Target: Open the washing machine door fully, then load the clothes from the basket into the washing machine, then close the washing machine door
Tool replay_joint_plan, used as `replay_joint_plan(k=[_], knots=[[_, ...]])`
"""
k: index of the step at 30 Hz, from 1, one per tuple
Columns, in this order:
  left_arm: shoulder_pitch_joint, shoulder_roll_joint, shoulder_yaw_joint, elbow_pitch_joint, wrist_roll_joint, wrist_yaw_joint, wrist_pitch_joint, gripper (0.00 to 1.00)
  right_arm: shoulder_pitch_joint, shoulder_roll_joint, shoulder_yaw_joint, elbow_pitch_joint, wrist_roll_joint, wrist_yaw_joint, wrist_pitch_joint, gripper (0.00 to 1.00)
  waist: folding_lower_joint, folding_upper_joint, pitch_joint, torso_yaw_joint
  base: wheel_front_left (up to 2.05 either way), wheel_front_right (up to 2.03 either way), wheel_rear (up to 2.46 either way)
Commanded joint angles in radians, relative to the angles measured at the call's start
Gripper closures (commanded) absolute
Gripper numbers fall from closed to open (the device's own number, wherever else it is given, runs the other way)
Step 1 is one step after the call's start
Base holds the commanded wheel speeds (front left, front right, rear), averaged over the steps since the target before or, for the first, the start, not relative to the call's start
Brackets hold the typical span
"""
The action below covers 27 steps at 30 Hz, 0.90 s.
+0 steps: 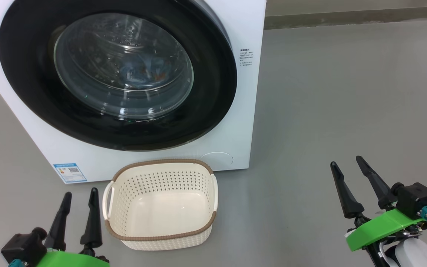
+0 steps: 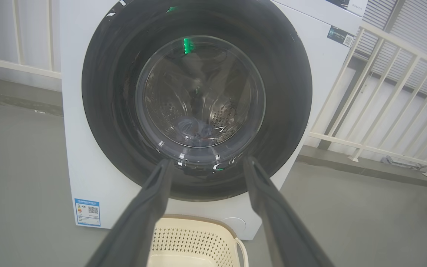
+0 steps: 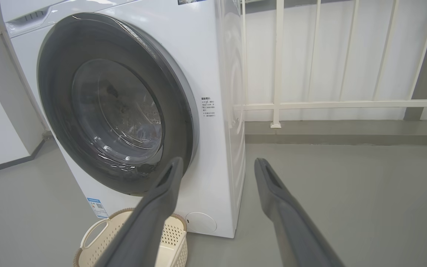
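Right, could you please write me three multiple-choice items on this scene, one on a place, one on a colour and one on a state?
1. Where does the basket stand?
A. On the floor in front of the washing machine
B. On top of it
C. Behind it

2. What colour is the basket's rim?
A. Green
B. Blue
C. Brown

3. How is the washing machine door?
A. Wide open
B. Shut
C. Half open

Answers:
1 A, it sits on the grey floor just before the machine's front.
2 C, a brown woven-look band runs round its cream top.
3 B, its black rim lies flat against the machine's front.
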Motion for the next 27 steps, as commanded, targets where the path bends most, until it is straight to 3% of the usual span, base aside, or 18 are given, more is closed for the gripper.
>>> replay_joint_plan(k=[1, 10, 11, 22, 27], knots=[[-0.019, 0.02, 0.036, -0.019, 0.006, 0.005, -0.007, 0.0, 0.002, -0.009, 0.009, -0.02, -0.003, -0.002, -0.005, 0.0, 0.0, 0.0, 0.001, 0.0, 0.0, 0.0, 0.0], [-0.02, 0.015, 0.04, -0.017, -0.02, 0.002, -0.006, 0.0, 0.002, -0.006, 0.004, -0.02, -0.007, -0.002, -0.005, 0.0, 0.0, 0.0, 0.005, 0.0, 0.0, 0.0, 0.0], [0.001, -0.004, 0.003, 0.003, -0.02, 0.004, 0.0, 1.0, 0.005, 0.003, -0.007, 0.004, 0.0, 0.0, 0.0, 1.0, 0.0, 0.0, 0.005, 0.0, 0.0, 0.0, 0.0], [0.017, -0.03, 0.012, 0.03, -0.078, 0.002, 0.023, 1.0, 0.03, 0.032, -0.014, 0.031, 0.068, 0.0, 0.02, 1.0, 0.0024, 0.0, 0.004, 0.001, 0.0, 0.0, 0.0], [0.016, -0.034, 0.022, 0.028, -0.119, 0.0, 0.038, 1.0, 0.03, 0.038, -0.026, 0.029, 0.115, 0.0, 0.034, 1.0, 0.0002, 0.0, 0.007, 0.001, 0.0, 0.0, 0.0]])
